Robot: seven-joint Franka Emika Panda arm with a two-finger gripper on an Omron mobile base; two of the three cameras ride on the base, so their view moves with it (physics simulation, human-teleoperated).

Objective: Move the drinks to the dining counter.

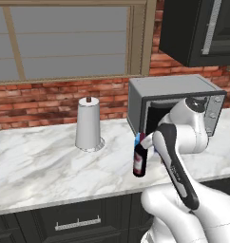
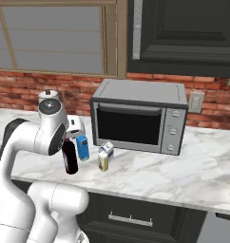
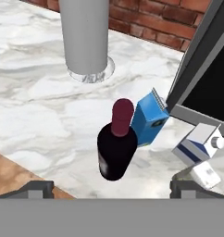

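Fingertips (image 3: 37, 189) stand wide apart and empty, my gripper (image 3: 111, 190) hovering above the wine bottle (image 3: 115, 150). From left to right on the marble counter (image 1: 36, 161): paper towel roll (image 1: 89, 124), then the dark bottle with its red cap, blue carton (image 3: 149, 119) just behind it, small white-and-blue carton (image 3: 198, 144), and toaster oven (image 2: 140, 116). I judge this the approach to the first drink; next I must descend and close around the neck. Label print is too blurred to read, I think.

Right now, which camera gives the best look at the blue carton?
The hand view: the blue carton shows whole, beside the wine bottle. The right base view shows it small; in the left base view the bottle hides nearly all of it.
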